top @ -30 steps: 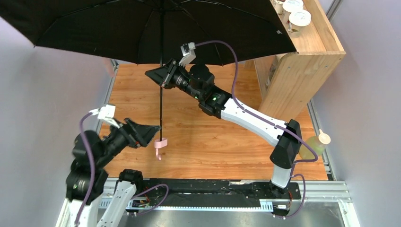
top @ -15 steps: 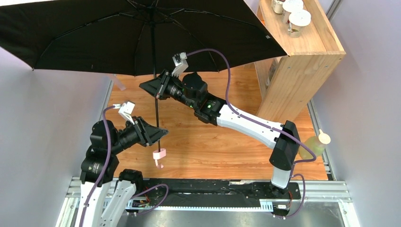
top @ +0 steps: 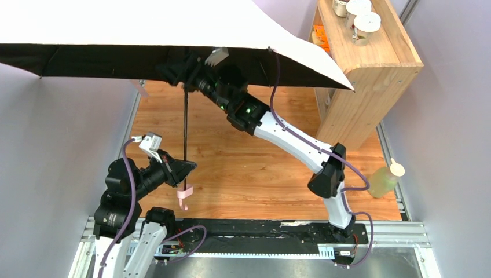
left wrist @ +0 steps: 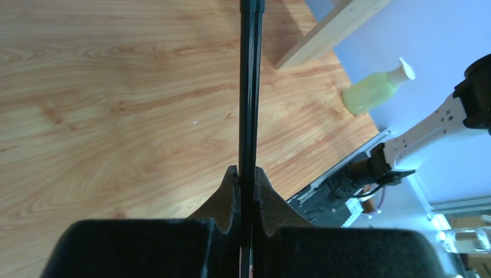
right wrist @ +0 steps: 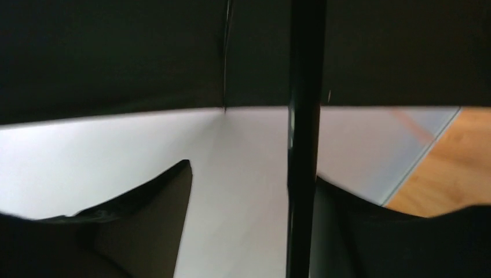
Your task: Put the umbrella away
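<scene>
- Where the umbrella [top: 173,29] spreads across the overhead view, its canopy [top: 301,52] is cut off by the upper edge of the frame, so its full outline cannot be checked.
- Right gripper [top: 179,74] sits in shadow under the black lining and is hard to make out from above. Its wrist camera shows the fingers [right wrist: 150,208] standing apart, with the shaft [top: 185,121] between them. The shaft appears to lie against one finger and clear of the other, though blur prevents confirmation.
- Left gripper [top: 188,167] is clamped on the shaft, both fingertips pressed flat against it. The pink handle [top: 184,194] and its loop hang just below this gripper, clear of the table [top: 260,168].
- The rib hub above the right gripper is hidden in darkness.
- Wooden shelf unit [top: 370,69] stands well off to the right gripper's right, with the canopy edge near its corner. A bottle [top: 385,179] stands by that arm's elbow.
- Change from a second ago: the grips have swapped. The left gripper was then open beside the shaft and the right was shut on it.
- Change in canopy: it has tilted, so its pale upper face now shows where only black lining showed before.
- Change in position: the right gripper has moved up into the canopy's shadow, and the handle has shifted slightly left.
</scene>
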`<state>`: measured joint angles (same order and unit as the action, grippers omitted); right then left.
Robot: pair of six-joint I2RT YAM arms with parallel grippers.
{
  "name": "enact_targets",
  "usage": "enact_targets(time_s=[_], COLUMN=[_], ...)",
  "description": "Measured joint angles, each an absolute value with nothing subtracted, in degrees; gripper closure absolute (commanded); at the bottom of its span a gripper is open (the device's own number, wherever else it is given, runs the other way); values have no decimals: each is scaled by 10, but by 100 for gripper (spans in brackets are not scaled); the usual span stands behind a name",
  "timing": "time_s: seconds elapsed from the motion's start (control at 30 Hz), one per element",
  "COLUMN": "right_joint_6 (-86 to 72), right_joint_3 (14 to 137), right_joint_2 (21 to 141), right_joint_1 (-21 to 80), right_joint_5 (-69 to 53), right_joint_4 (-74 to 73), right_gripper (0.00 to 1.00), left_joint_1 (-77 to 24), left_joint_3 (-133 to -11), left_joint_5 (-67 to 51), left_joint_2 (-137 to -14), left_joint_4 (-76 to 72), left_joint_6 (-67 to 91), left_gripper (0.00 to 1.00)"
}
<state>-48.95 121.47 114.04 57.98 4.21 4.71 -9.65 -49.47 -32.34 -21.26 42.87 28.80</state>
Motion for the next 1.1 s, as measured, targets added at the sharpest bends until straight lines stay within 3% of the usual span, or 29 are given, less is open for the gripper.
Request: enact_targets(time_s=[0.23,0.33,0.5,0.57,0.63,0.7,1.0,1.07,1.1], right_joint_6=[-475,-467,-456,-456,-456,-456,-495,-514,-519], right_joint_3=[1407,1409,1422,1422,1422,1424,1425,1425,1425], right_joint_2=[1233,1248,1281,1286,1288,1289,1289,1289,1289], right_joint_1=[532,521,513,512,510,509,499,496,494], right_joint_5=[121,141,171,178,189,203,244,248,249], right_joint_4=[-23,-33,-50,-59,-66,-72,-92,-103,-106], right_gripper=[17,22,45,46,37,35,44,59,76], left_joint_1=[-97,-97,-96,-96,-96,-96,-97,-96,-97], left_joint_3=[-508,-511,-511,-511,-511,-511,-511,-511,-511], left_joint_5=[-256,-239,-223,-220,-218,-216,-203,-201,-200], left_joint_2=[-191,-191,-187,-184,-182,-182,-184,-186,-187], left_joint_4=[497,507,518,523,525,526,524,519,517], left_joint_6=[237,221,208,206,204,204,199,199,198], left_gripper=[100,100,100,100,100,100,100,100,100])
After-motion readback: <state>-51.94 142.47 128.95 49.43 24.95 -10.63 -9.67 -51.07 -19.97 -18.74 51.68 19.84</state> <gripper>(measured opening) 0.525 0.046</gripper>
